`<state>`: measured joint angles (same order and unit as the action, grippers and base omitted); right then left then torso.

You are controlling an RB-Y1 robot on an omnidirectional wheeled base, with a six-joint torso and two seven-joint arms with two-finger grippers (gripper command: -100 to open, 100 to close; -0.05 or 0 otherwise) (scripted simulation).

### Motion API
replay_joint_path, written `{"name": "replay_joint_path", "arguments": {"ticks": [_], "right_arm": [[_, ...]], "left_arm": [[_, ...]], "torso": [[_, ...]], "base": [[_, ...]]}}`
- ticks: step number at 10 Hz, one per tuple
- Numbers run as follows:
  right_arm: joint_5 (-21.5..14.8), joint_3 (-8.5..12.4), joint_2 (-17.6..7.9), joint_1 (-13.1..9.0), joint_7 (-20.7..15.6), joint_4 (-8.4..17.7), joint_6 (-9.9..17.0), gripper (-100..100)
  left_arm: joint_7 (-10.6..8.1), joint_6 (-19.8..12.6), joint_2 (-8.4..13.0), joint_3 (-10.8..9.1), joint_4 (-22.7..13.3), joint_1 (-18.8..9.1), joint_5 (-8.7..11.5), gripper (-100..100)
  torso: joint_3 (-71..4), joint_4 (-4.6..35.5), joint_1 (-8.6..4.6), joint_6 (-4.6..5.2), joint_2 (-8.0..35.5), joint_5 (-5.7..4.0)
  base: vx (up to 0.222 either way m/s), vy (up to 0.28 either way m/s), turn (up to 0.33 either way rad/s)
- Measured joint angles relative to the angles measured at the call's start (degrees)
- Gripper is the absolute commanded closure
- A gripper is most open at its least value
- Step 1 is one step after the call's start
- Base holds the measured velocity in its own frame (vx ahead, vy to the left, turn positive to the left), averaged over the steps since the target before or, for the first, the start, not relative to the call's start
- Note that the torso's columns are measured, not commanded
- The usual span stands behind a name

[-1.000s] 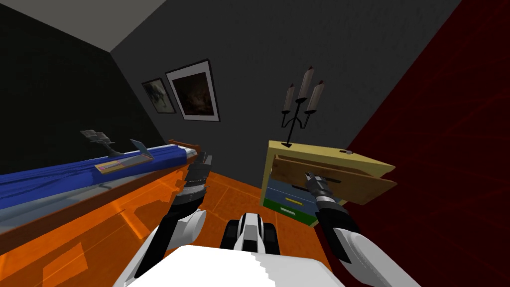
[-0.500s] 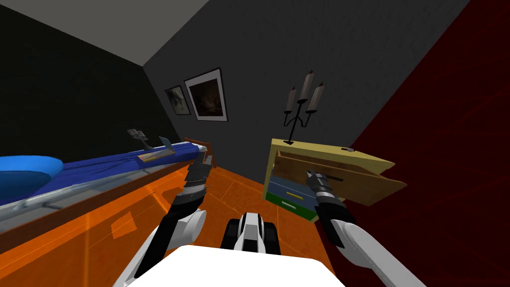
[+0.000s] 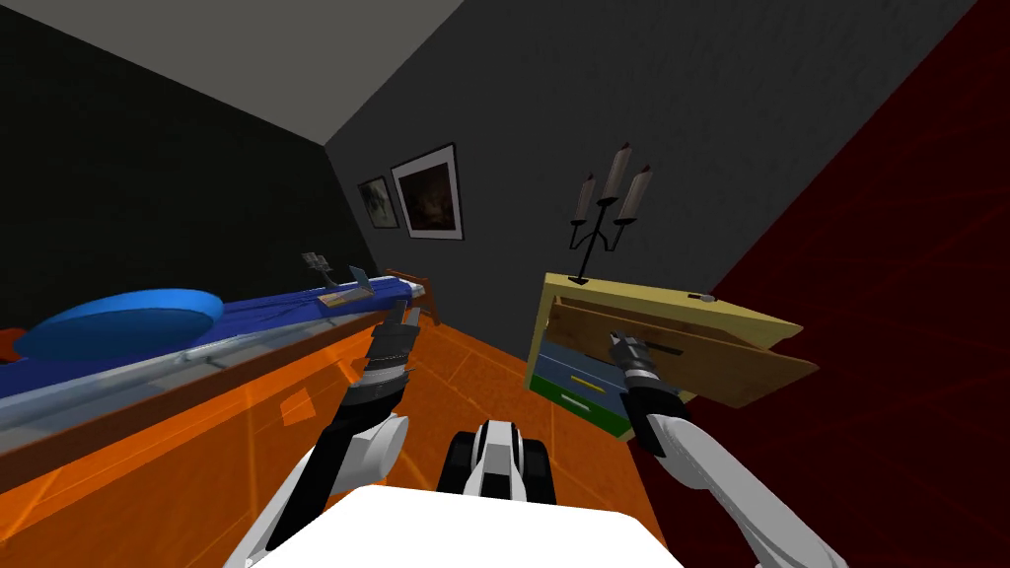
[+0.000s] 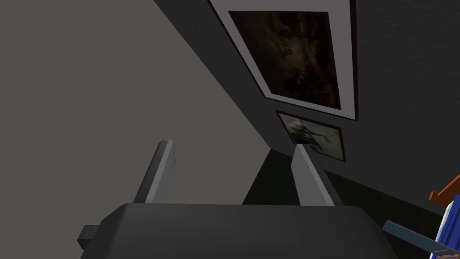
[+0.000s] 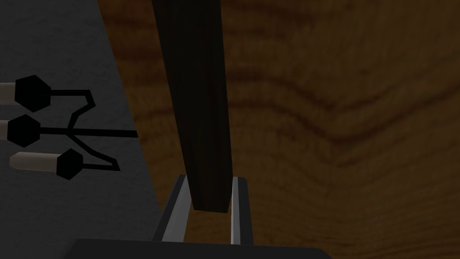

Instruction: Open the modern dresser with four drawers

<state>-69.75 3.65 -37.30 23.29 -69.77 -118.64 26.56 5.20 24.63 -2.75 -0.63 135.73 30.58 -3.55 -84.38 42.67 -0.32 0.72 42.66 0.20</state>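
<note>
A yellow-topped dresser (image 3: 631, 296) stands against the grey wall, right of centre in the head view. Its brown wood top drawer (image 3: 730, 370) is pulled well out, slanting toward the red wall; a blue drawer (image 3: 577, 373) and a green drawer (image 3: 582, 402) below stay closed. My right gripper (image 3: 616, 342) is at the drawer front, shut on its dark bar handle (image 5: 197, 103), whose end sits between the two fingers (image 5: 175, 211). The wood grain of the drawer front (image 5: 337, 117) lies behind the handle. My left gripper (image 4: 233, 173) is held up over the orange floor, open and holding nothing.
A black candelabra (image 3: 607, 212) with three candles stands on the dresser top. A long bed (image 3: 247, 320) with a blue cover and blue pillow (image 3: 118, 320) runs along the left. A dark red wall (image 3: 888, 345) is close on the right. Orange floor (image 3: 464, 375) lies between bed and dresser.
My head view has swung so the bed's blue pillow came into sight. The top drawer has come out a little farther with my right gripper still on its handle.
</note>
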Motion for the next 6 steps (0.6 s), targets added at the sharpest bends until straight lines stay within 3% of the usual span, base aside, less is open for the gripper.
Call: {"name": "replay_joint_path", "arguments": {"ticks": [1, 3, 5, 6], "right_arm": [[1.0, 0.0, -0.5, -0.7, -0.6, 1.2, 0.2, 100], [-1.8, 2.8, 0.1, -3.0, 0.7, 4.3, -1.0, 100], [-2.2, 2.9, 0.4, -5.5, 0.7, 7.4, -1.5, 100], [-2.8, 2.8, 0.7, -6.4, 0.9, 9.1, -1.5, 100]], "left_arm": [[0.0, 0.0, 0.0, 0.0, 0.0, 0.0, 0.0, 0], [0.0, 0.0, 0.0, 0.0, 0.0, 0.0, 0.0, 0], [0.0, 0.0, 0.0, 0.0, 0.0, 0.0, 0.0, 0], [0.0, 0.0, 0.0, 0.0, 0.0, 0.0, 0.0, 0]], "torso": [[0.0, -0.1, -0.25, 0.03, 0.0, -0.13], [0.5, 0.2, 0.15, -0.2, 0.7, 0.05], [0.2, 0.2, 0.05, 0.17, 0.3, 0.14], [0.1, 0.1, -0.12, 0.13, 0.1, -0.01]], "base": [[-0.157, 0.026, 0.311], [-0.183, 0.001, 0.144], [-0.012, 0.006, -0.022], [-0.153, -0.007, 0.329]]}}
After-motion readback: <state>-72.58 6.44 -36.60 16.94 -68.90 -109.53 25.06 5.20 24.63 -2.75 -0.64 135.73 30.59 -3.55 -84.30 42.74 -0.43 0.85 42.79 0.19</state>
